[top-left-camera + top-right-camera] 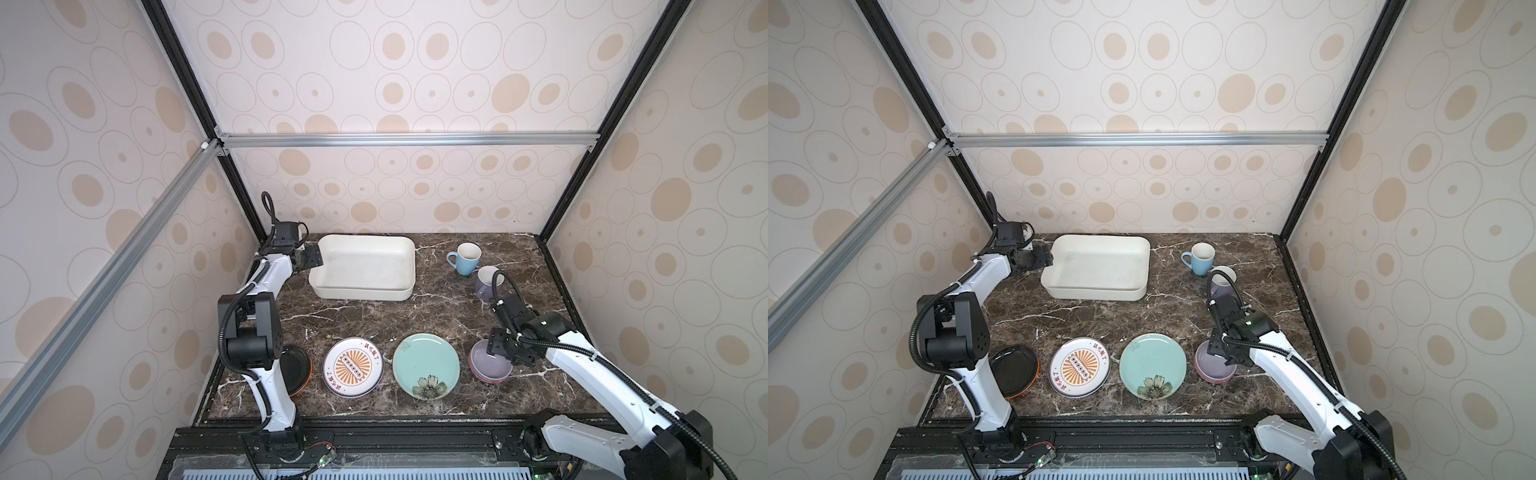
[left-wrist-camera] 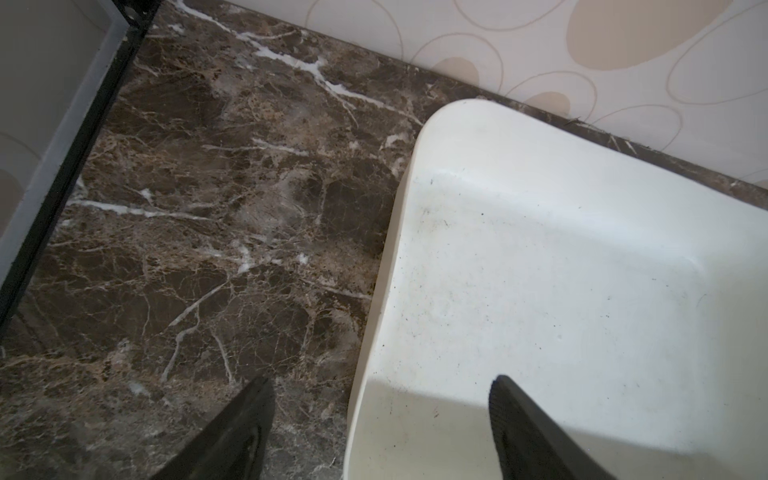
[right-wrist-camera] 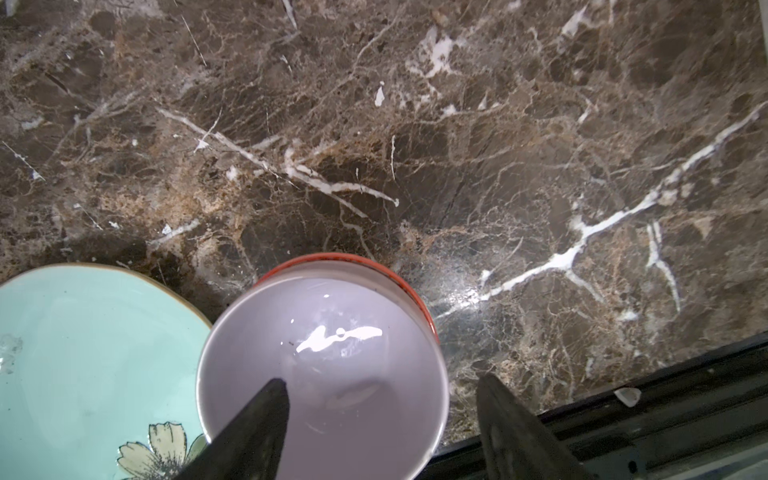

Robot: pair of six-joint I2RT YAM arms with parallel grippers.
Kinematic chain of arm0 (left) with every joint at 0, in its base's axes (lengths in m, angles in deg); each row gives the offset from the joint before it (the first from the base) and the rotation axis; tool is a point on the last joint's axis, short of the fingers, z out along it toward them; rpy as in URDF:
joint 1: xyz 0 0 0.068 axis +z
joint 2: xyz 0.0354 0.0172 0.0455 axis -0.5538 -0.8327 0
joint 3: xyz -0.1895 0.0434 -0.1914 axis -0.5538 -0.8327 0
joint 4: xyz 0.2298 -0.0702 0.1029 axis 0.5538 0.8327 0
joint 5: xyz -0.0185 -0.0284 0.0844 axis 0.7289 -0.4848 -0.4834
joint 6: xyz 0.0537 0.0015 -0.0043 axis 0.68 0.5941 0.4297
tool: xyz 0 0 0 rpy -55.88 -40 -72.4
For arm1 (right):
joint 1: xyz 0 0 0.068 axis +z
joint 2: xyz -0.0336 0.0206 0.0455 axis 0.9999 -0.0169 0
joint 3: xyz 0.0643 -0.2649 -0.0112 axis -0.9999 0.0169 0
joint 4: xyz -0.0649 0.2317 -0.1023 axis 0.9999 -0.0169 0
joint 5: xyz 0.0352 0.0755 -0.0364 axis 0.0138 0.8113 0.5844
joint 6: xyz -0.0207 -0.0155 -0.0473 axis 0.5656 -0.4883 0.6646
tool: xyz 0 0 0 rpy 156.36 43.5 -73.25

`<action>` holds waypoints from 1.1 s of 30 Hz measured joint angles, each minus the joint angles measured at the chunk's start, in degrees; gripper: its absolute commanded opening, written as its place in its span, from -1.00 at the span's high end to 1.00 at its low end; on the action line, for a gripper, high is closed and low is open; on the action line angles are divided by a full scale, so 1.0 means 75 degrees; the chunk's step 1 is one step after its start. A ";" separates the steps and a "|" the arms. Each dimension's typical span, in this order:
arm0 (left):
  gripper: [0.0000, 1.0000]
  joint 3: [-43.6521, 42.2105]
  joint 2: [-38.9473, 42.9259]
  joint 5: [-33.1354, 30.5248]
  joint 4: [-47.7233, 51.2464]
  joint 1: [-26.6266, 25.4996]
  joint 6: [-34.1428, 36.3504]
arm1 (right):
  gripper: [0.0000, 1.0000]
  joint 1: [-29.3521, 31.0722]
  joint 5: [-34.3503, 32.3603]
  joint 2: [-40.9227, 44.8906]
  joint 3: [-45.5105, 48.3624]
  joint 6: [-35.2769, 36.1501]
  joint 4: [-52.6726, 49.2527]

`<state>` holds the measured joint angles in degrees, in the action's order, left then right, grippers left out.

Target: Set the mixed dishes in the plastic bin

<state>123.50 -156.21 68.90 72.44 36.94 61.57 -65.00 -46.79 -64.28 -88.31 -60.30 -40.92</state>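
Far left, the left gripper (image 1: 317,257) hovers at the left wall of the plastic bin (image 1: 365,294), jaws spread wide; in the left wrist view one finger is over the marble table (image 1: 374,320), the other over the bin's floor, gripping nothing. The white bin sits at the far side, left of centre, and has nothing in it. Along the near edge, the orange and black plate (image 1: 1015,370) lies at the left, partly tucked behind the left arm. Next comes the orange-sunburst plate (image 1: 353,366), then the teal flowered plate (image 1: 426,365) just beside it. Right of that, the lavender bowl (image 1: 485,369) is nested in a red-rimmed bowl (image 3: 332,258), close to the teal plate's edge. The right gripper (image 3: 382,378) is above it, jaws apart, one finger over the bowl's inside and one outside its rim; whether either touches, I cannot tell. Far right, the light blue mug (image 1: 465,259) stands upright, with the lavender mug (image 1: 486,282) just near of it.
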 measured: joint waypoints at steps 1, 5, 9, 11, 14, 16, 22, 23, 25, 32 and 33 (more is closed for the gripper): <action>-0.63 0.0000 -0.0029 -0.0047 0.0003 -0.0052 0.0038 | -0.49 0.0000 0.0105 0.0026 0.0169 -0.0082 0.0026; -0.63 0.0000 -0.0154 -0.0265 0.0044 -0.0341 0.0172 | -0.49 0.0000 0.0519 -0.0052 0.0670 -0.0323 0.0152; -0.63 0.0000 -0.0291 -0.0443 0.0079 -0.0501 0.0259 | -0.49 0.0000 0.0595 -0.0064 0.0717 -0.0370 0.0192; -0.59 0.0029 -0.0376 -0.0513 0.0178 -0.0536 0.0289 | -0.50 0.0000 0.0571 -0.0050 0.0697 -0.0361 0.0172; -0.58 0.0169 -0.0603 -0.0595 0.0318 -0.0530 0.0323 | -0.49 0.0000 0.0504 0.0012 0.0545 -0.0306 0.0093; -0.58 0.0169 -0.0708 -0.0653 0.0361 -0.0527 0.0329 | -0.49 0.0000 0.0399 0.0050 0.0452 -0.0262 0.0093; -0.58 0.0143 -0.0769 -0.0918 0.0411 -0.0536 0.0335 | -0.48 0.0000 0.0373 0.0149 0.0425 -0.0163 0.0061; -0.58 0.0143 -0.0769 -0.0950 0.0414 -0.0536 0.0335 | -0.48 0.0000 0.0370 0.0195 0.0425 -0.0152 0.0061; -0.58 0.0137 -0.0769 -0.0988 0.0417 -0.0545 0.0338 | -0.47 0.0000 0.0364 0.0323 0.0437 -0.0143 0.0061; -0.57 0.0134 -0.0772 -0.1008 0.0440 -0.0574 0.0338 | -0.45 0.0000 0.0268 0.0632 0.0525 -0.0058 0.0044; -0.55 0.0134 -0.0769 -0.1005 0.0440 -0.0580 0.0338 | -0.45 0.0000 0.0251 0.0632 0.0525 -0.0041 0.0038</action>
<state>124.50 -161.98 61.36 75.74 32.59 64.11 -65.00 -44.91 -59.54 -84.38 -60.61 -40.64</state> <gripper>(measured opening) 0.786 0.728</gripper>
